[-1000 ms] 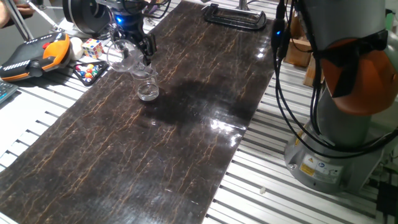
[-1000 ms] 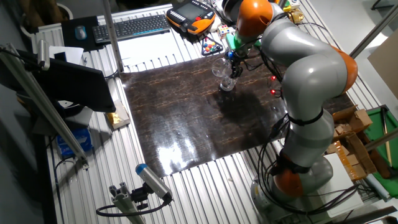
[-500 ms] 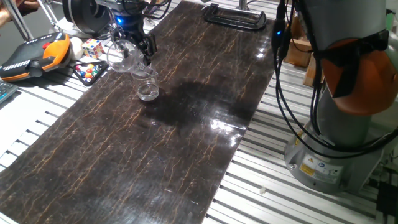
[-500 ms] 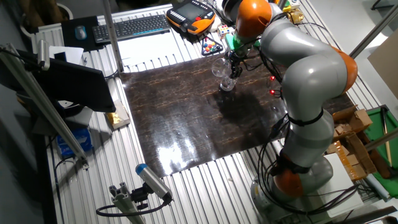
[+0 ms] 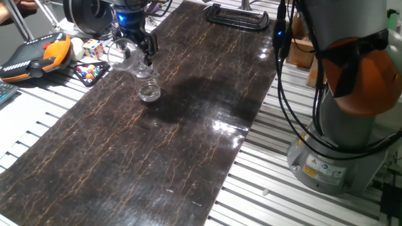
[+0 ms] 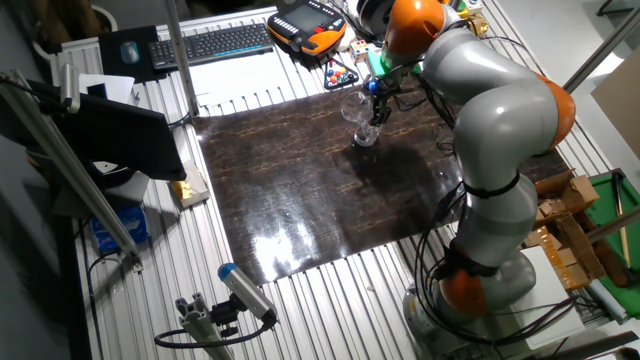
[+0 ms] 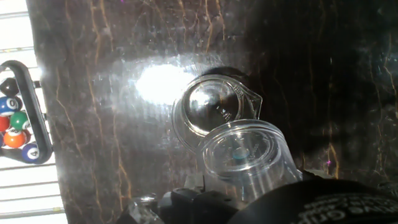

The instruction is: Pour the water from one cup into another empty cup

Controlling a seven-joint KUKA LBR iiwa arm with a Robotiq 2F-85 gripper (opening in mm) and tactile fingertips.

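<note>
My gripper is shut on the larger clear glass cup and holds it tilted in the air at the far left of the dark mat. The smaller clear cup stands upright on the mat just below and in front of it. In the hand view the held cup lies on its side with its mouth over the standing cup's rim. My gripper fills the bottom edge there. In the other fixed view both cups overlap under my gripper. I cannot make out the water.
A rack of pool balls, a puzzle cube and an orange teach pendant lie left of the mat. A black clamp sits at the far end. The arm's base stands at the right.
My gripper and the held cup have hardly moved. The smaller cup has not moved.
</note>
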